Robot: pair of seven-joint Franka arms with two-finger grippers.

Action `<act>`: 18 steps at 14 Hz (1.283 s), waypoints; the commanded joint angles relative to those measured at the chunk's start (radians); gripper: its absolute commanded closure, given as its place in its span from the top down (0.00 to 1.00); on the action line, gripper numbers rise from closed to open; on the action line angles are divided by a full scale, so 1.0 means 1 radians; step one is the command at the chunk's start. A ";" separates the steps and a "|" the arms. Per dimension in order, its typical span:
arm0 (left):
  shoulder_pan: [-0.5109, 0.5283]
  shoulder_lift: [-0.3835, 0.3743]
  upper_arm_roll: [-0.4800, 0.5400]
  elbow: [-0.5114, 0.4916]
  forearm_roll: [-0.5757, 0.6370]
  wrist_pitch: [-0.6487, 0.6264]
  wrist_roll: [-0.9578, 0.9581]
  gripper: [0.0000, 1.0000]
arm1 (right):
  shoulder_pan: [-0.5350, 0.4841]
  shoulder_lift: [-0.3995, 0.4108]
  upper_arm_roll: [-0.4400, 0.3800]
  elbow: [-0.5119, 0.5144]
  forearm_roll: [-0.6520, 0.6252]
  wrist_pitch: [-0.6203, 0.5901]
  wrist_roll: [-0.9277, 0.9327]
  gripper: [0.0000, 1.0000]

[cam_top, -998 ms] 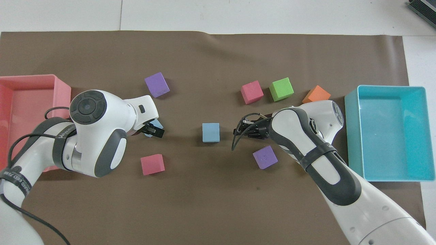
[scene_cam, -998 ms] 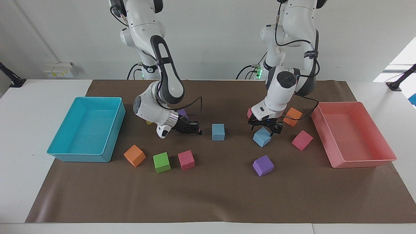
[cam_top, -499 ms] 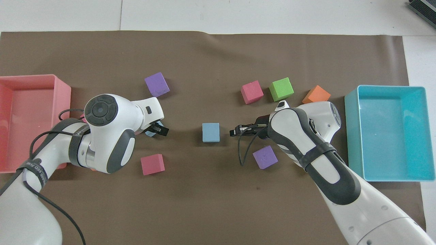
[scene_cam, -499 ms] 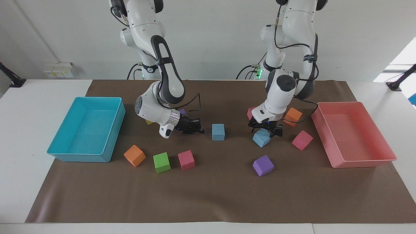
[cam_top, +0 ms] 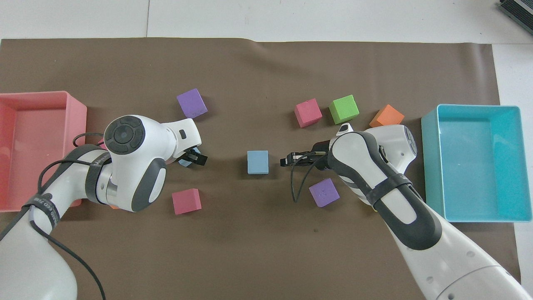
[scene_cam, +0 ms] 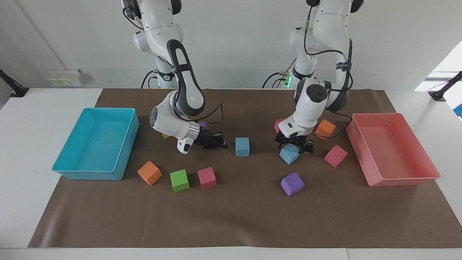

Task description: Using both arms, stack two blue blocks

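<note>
One blue block (scene_cam: pixel 242 146) sits on the brown mat mid-table; it also shows in the overhead view (cam_top: pixel 257 162). My right gripper (scene_cam: pixel 223 145) lies low and level beside it, on the side toward the right arm's end, a short gap away (cam_top: pixel 285 161). My left gripper (scene_cam: pixel 294 147) points down and is open at the second blue block (scene_cam: pixel 289 155), which is turned at an angle and resting on the mat. In the overhead view the left gripper (cam_top: pixel 195 158) covers that block except for a sliver (cam_top: pixel 183 163).
A purple cube (scene_cam: pixel 292 183), a pink cube (scene_cam: pixel 335 155) and an orange cube (scene_cam: pixel 325 129) lie around the left gripper. Orange (scene_cam: pixel 149 172), green (scene_cam: pixel 179 180) and pink (scene_cam: pixel 206 177) cubes lie in a row. A cyan tray (scene_cam: pixel 86 174) and a pink tray (scene_cam: pixel 400 180) stand at the ends.
My right gripper has turned at the wrist and edged toward the middle blue block. My left gripper has shifted slightly toward the table's middle, with its block turning under it.
</note>
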 commanded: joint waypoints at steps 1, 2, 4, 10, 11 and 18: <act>-0.025 -0.006 0.015 0.040 0.007 -0.067 0.005 1.00 | -0.004 0.002 0.001 -0.006 0.036 0.004 -0.040 0.00; -0.026 -0.003 0.015 0.059 0.007 -0.087 0.005 1.00 | -0.004 0.002 0.001 -0.006 0.036 0.004 -0.038 0.00; -0.023 0.000 0.015 0.061 0.009 -0.078 0.008 1.00 | -0.004 0.001 0.003 -0.008 0.036 0.004 -0.037 0.00; -0.013 0.000 0.012 0.042 0.032 -0.072 0.141 1.00 | -0.004 0.001 0.003 -0.008 0.036 0.016 -0.035 0.00; -0.013 -0.003 0.012 0.035 0.032 -0.070 0.160 1.00 | -0.004 0.001 0.003 -0.008 0.036 0.016 -0.035 0.00; -0.005 0.006 0.012 0.022 0.030 -0.043 0.168 0.39 | -0.004 0.001 0.003 -0.008 0.036 0.018 -0.035 0.00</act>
